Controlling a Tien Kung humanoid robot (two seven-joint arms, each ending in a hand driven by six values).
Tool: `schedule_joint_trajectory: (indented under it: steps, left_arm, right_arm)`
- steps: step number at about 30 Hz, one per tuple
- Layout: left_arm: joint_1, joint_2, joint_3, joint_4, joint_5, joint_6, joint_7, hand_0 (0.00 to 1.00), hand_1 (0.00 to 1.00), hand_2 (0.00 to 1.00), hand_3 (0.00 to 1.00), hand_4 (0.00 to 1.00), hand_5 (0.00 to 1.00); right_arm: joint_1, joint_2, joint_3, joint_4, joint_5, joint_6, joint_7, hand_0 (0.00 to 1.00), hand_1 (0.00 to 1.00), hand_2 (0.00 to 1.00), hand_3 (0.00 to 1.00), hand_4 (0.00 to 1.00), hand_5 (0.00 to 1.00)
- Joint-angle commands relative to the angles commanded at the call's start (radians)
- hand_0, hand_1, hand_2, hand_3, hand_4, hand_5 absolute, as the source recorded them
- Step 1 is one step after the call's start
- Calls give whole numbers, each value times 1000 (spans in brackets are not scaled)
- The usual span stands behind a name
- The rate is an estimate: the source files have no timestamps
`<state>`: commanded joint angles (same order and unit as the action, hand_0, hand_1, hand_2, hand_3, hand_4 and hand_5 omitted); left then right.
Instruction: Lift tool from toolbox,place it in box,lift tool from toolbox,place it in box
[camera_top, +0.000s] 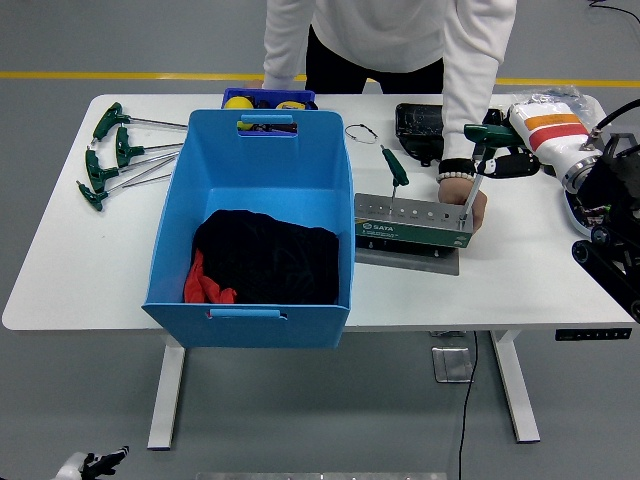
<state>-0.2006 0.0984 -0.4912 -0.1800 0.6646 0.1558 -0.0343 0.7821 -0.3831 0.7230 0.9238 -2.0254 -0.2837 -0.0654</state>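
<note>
Right robot hand (497, 150) clamped on T-handle wrench (476, 172), shaft upright in toolbox (415, 227) slot at six o'clock, blue box (190, 210) off toward nine o'clock.

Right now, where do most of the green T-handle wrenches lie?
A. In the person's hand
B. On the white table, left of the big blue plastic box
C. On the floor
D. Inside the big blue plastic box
B: several green T-handle wrenches lie on the white table to the left of the big blue plastic box, which holds only dark and red cloth.
</note>
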Motion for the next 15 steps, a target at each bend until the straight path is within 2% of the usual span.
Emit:
schedule_joint_trajectory:
  steps: [4,5,6,9,10,15]
  left_arm:
    - [0,1,1,0,-4,0,-1,756,770,740,680,698,630]
    - [0,1,0,0,-3,0,-1,755,769,741,680,698,630]
    - [1,1,-2,0,-1,0,-1,755,769,741,680,698,630]
    - [2,1,-7,0,2,1,0,755,769,741,680,698,630]
    - [3,2,-8,0,2,1,-1,754,769,740,679,697,629]
    - [6,3,-23,0,16,1,1,754,769,740,679,697,629]
  right_arm:
    - [1,-7,3,14,-15,-31,5,2,2,2,2,998,581]
    - [1,-10,4,19,-18,-35,4,2,2,2,2,998,525]
    - [1,-12,5,24,-21,-37,3,2,2,2,2,998,525]
    - [3,-23,12,46,-26,-34,-1,2,2,2,2,998,525]
    - [4,-28,14,56,-27,-30,-3,2,2,2,2,998,489]
    - [18,-55,25,105,-36,-16,-10,2,2,2,2,998,489]
